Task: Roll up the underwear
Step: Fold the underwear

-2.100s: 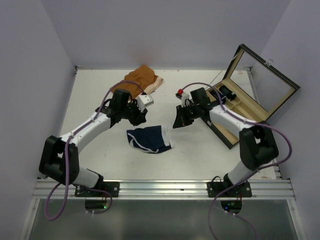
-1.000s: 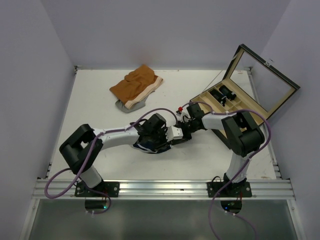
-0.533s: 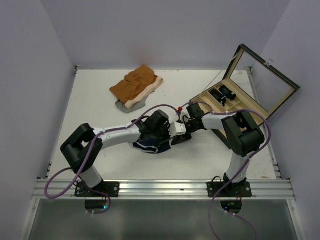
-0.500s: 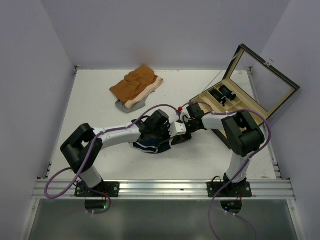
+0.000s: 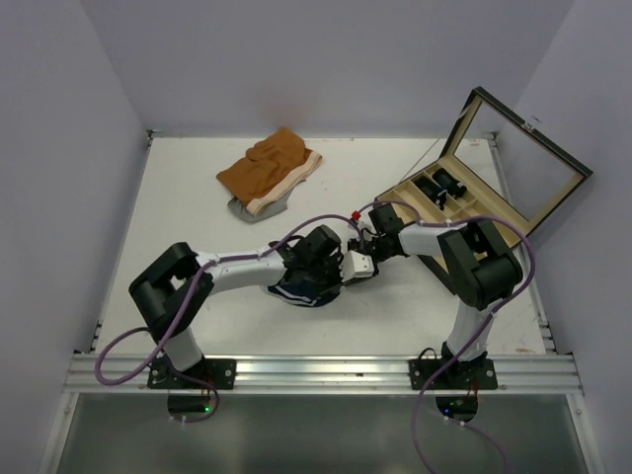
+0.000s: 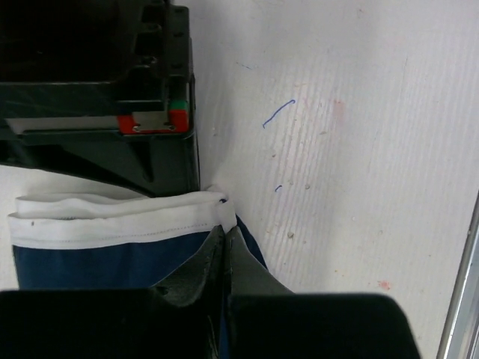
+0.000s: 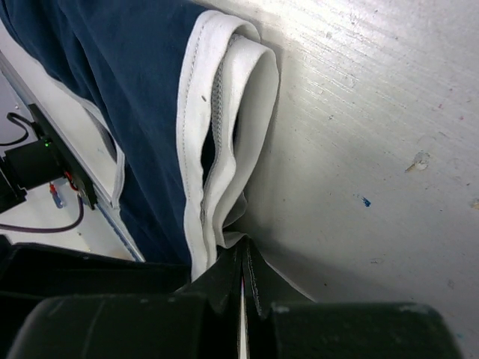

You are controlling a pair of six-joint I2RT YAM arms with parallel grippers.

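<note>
Our left gripper (image 6: 224,243) and right gripper (image 7: 241,268) are pinched shut on the white edge of the underwear (image 5: 299,289), lying mid-table (image 5: 197,227), and such tiny pinches might slip off when we roll.

Underwear (image 5: 296,290) at centre of table (image 5: 188,207), left gripper (image 6: 224,241) at its right edge, right gripper (image 7: 241,256) directly opposite, shorts (image 5: 269,170) behind-left, open box (image 5: 481,204) far right.
</note>
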